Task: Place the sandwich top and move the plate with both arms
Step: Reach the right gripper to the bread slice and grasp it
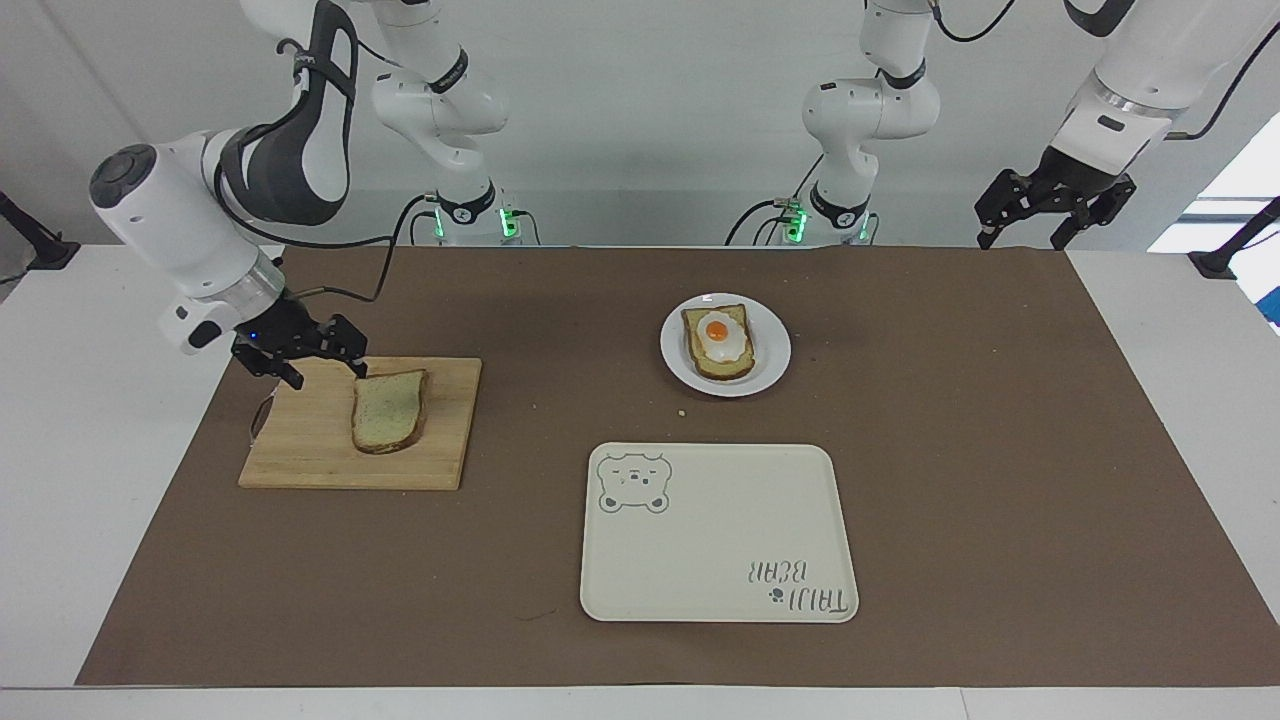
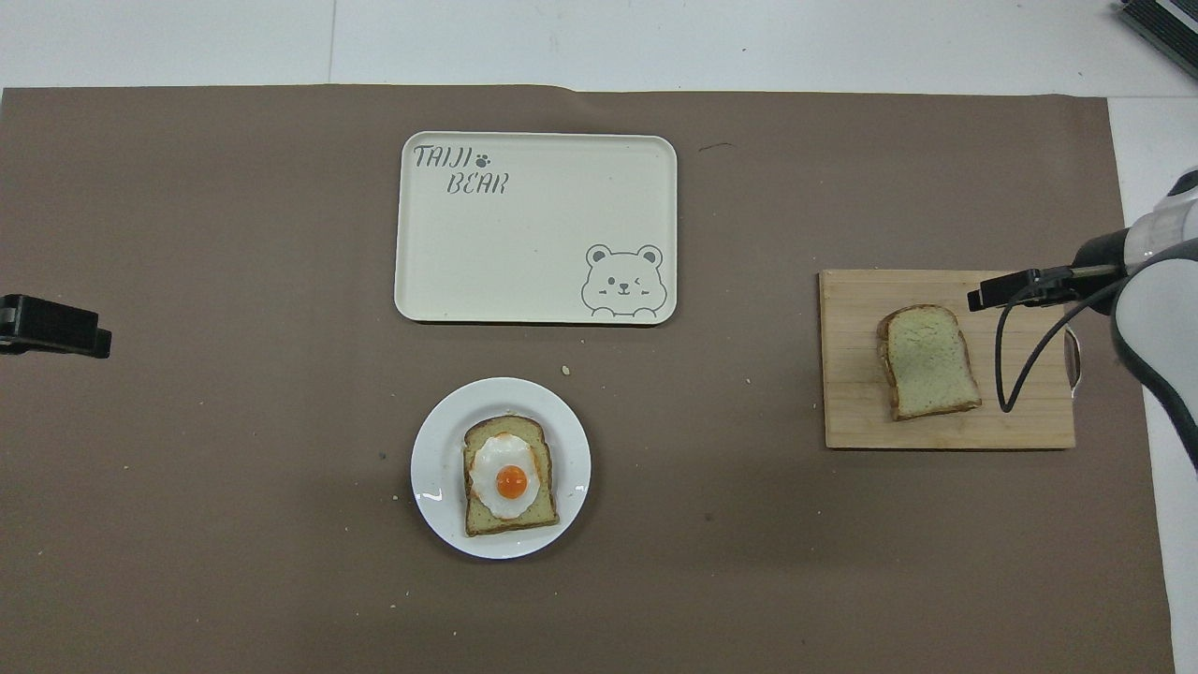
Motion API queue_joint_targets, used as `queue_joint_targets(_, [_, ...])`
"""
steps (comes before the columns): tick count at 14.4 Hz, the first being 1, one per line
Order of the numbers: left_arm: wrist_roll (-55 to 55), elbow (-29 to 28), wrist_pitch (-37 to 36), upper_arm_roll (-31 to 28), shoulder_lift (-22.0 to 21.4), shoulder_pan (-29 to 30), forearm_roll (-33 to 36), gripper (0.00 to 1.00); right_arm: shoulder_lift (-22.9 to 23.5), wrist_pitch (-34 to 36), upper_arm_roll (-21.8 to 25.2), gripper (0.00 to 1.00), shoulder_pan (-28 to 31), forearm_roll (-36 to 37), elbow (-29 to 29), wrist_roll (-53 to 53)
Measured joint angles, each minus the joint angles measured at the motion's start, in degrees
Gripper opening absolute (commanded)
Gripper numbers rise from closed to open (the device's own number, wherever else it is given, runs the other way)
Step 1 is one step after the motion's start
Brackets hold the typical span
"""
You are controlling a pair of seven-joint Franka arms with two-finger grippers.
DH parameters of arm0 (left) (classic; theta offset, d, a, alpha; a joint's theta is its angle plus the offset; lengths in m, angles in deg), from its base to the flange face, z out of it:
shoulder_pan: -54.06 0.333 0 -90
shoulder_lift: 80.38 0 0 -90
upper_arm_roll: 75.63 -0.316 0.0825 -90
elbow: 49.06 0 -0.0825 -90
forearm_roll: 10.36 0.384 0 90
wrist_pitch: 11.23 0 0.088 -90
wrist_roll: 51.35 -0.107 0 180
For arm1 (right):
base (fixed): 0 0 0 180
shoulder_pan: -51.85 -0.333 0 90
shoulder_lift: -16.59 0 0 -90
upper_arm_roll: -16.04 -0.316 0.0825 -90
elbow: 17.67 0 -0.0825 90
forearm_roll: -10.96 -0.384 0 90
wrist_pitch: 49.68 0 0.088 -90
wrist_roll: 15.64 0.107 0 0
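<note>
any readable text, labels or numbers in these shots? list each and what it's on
"TAIJI BEAR", in two lines with a paw print after "TAIJI": printed in one corner of the tray, upright in the overhead view, upside down in the facing view.
Nothing else is readable: no text shows on the plate, the cutting board or the arms.

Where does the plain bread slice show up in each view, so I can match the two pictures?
Facing view: sandwich top lies left of centre, on the wooden cutting board.
Overhead view: sandwich top lies at the right, on that board.
Shared landmark: the bear tray, toward the table's middle.
</note>
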Motion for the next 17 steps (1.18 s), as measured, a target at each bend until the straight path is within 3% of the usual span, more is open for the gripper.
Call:
queue_joint_targets(9, [0.0, 0.0, 0.0, 0.0, 0.0, 0.0, 0.0, 1.00, 6.5, -9.4, 0.1, 1.00, 1.3, -2.7, -7.0, -13.7])
queue_joint_targets(17, [0.0, 0.0, 0.0, 0.0, 0.0, 0.0, 0.0, 1.00, 7.5, -8.8, 0.1, 1.00, 2.3, -3.6, -9.6, -16.5])
